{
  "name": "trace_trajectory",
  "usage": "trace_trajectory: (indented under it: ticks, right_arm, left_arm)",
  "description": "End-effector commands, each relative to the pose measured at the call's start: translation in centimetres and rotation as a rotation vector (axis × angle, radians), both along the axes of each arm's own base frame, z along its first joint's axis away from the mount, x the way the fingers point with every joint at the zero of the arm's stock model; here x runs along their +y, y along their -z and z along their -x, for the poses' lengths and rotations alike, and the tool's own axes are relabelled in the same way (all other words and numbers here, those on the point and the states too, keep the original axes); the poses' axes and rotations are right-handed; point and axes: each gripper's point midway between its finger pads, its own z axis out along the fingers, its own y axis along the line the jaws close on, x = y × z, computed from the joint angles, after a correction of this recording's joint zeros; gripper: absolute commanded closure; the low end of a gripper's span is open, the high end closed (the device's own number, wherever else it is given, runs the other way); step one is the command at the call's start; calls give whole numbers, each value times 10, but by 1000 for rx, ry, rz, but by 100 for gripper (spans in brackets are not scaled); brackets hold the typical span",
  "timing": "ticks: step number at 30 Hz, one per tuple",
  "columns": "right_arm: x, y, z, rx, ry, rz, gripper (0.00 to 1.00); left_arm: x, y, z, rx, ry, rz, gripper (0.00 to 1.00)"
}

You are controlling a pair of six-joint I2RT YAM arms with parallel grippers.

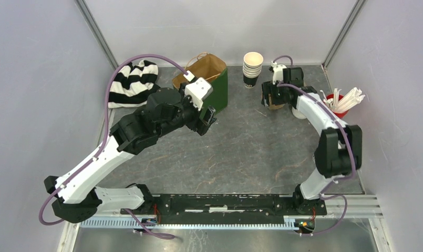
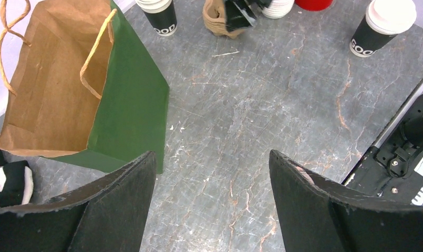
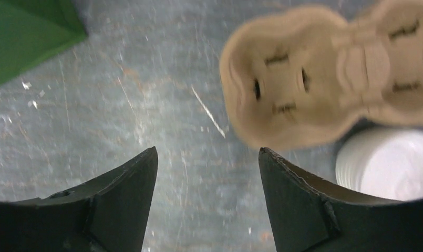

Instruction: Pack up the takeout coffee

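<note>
The left claw [image 2: 212, 157] hangs open beside the bag [image 2: 130, 105]; the right claw [image 3: 208, 152], open and empty, hovers by the tray [image 3: 303, 79].

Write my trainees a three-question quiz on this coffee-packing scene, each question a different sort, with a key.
1. True or false: the green bag lies flat and shut.
2. What lies just beyond the fingertips of the right gripper? A. cardboard cup carrier B. plate C. spoon
3. How many lidded cups does the left wrist view show?
Key: 1 false, it stands open; 2 A; 3 one.
</note>
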Motion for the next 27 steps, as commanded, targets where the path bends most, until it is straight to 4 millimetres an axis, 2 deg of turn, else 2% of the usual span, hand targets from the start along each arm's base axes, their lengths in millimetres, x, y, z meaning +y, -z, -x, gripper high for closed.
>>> trace_trajectory:
  ticks: [1, 4, 8, 10, 13, 15, 17, 20, 27]
  right_arm:
    - [17, -29, -53, -116, -80, -88, 24]
    - [16, -29, -67, -105, -74, -121, 24]
    - [4, -26, -68, -81, -35, -73, 24]
    - [-25, -24, -59, -29, 67, 46, 26]
    - [-68, -25, -37, 34, 195, 242, 36]
    - [-86, -25, -22, 43, 232, 318, 39]
    - [-95, -21, -13, 38, 250, 336, 40]
    - [-103, -16, -10, 48, 266, 315, 40]
    - [-95, -20, -19, 37, 227, 281, 40]
  left_arm:
    - [-3, -16, 1, -40, 27, 3, 15]
    - [-5, -15, 1, -30, 32, -1, 15]
    - [-8, -13, -2, -23, 29, -8, 15]
    - [-9, -13, -3, -23, 30, -11, 15]
    - [-11, -13, -5, -23, 26, -14, 15]
    - [-11, -11, -5, -21, 26, -18, 15]
    - [-12, -10, -6, -26, 28, -20, 15]
    - [-11, -12, -7, -38, 28, -20, 14]
    - [-10, -9, -9, -44, 18, -27, 13]
